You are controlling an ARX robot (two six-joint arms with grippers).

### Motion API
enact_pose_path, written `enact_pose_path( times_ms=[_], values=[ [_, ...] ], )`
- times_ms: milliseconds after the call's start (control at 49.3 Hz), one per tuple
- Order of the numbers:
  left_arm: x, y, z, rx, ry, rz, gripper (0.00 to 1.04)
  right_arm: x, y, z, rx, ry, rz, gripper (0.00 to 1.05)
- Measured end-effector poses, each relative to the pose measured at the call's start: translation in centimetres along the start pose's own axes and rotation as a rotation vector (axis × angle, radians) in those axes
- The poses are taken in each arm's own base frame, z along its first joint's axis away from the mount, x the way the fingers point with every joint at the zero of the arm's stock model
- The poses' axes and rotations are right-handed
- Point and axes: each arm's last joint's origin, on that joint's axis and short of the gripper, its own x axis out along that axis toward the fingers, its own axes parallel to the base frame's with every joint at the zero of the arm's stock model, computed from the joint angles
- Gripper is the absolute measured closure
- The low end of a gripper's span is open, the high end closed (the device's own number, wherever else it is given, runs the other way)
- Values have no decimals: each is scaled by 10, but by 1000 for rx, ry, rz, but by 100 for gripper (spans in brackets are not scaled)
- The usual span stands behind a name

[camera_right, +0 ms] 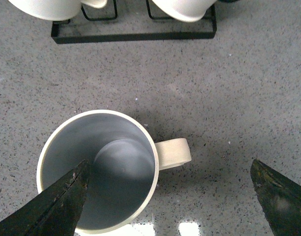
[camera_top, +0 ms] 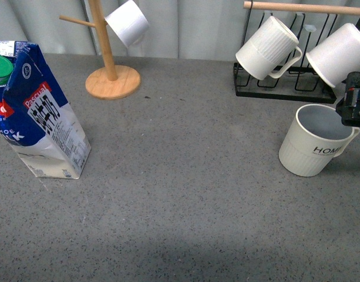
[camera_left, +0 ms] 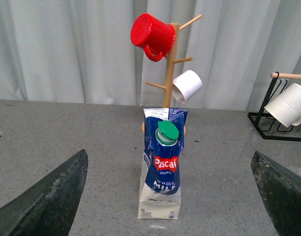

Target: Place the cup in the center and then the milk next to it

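The left fingers (camera_left: 47, 201) are dark grey wedges with a rough, scuffed surface. The right fingers (camera_right: 57, 209) look the same. In front view the right gripper (camera_top: 355, 104) is a black block.

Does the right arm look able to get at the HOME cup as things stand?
Probably yes: the open right gripper hangs directly over the cup, with nothing between them.

We count five mugs: HOME cup (camera_top: 313, 144), ribbed mug (camera_top: 266, 48), plain rack mug (camera_top: 338, 54), plain tree mug (camera_top: 128, 22), red mug (camera_left: 151, 33). One milk carton (camera_top: 41, 111), one wooden mug tree (camera_top: 112, 82), one black rack (camera_top: 303, 7).
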Motion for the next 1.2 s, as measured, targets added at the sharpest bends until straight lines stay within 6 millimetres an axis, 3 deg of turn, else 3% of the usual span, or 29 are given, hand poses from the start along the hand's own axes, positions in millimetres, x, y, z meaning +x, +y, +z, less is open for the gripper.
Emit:
enact_pose_path(
  times_ms=[426, 527, 649, 932, 1054, 1196],
  values=[
    [0, 0, 0, 0, 0, 0, 7, 24, 10, -3, 99, 165, -41, 10],
    [0, 0, 0, 0, 0, 0, 7, 27, 12, -4, 116, 190, -45, 20],
    [0, 0, 0, 0, 0, 0, 7, 29, 13, -7, 133, 204, -49, 41],
    [0, 0, 0, 0, 0, 0, 7, 29, 12, -6, 151, 209, -50, 78],
    [0, 0, 0, 0, 0, 0, 7, 29, 11, -6, 158, 217, -49, 102],
    [0, 0, 0, 0, 0, 0, 7, 28, 11, -4, 165, 225, -51, 103]
  ],
)
